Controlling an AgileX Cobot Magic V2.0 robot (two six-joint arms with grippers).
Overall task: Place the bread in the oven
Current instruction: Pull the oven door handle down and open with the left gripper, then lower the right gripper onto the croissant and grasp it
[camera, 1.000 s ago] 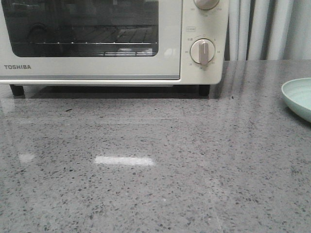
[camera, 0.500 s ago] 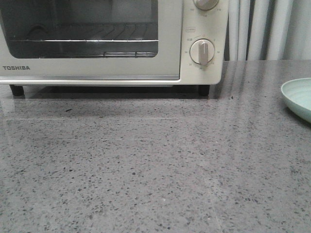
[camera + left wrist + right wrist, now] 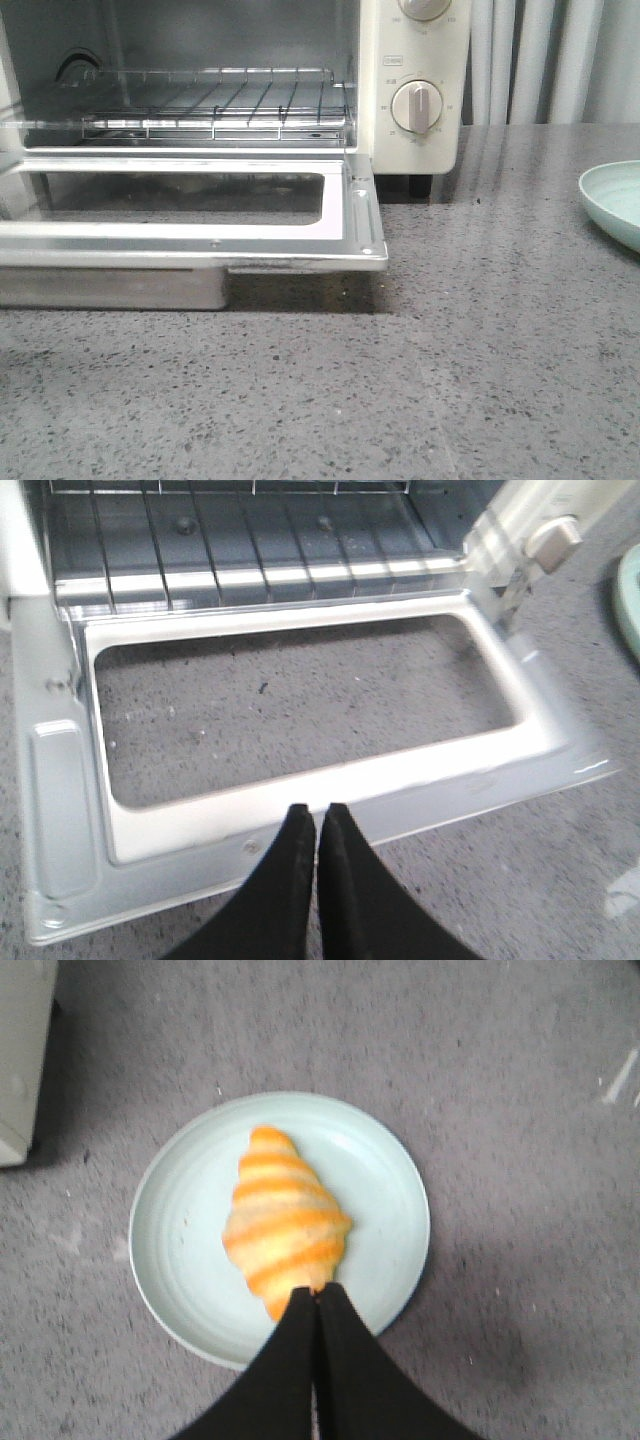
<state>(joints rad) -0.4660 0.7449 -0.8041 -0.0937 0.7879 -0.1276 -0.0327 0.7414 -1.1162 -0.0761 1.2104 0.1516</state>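
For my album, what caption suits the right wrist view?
Shut gripper poised above a striped croissant on a pale green plate.

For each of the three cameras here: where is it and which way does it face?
Front: low, facing forward at the oven with its door down; no robot parts.
Left wrist: above the door, left tool shut.
Right wrist: above the bread on the plate, right tool shut.
Shared: front and left wrist both show the door; front also catches the plate.
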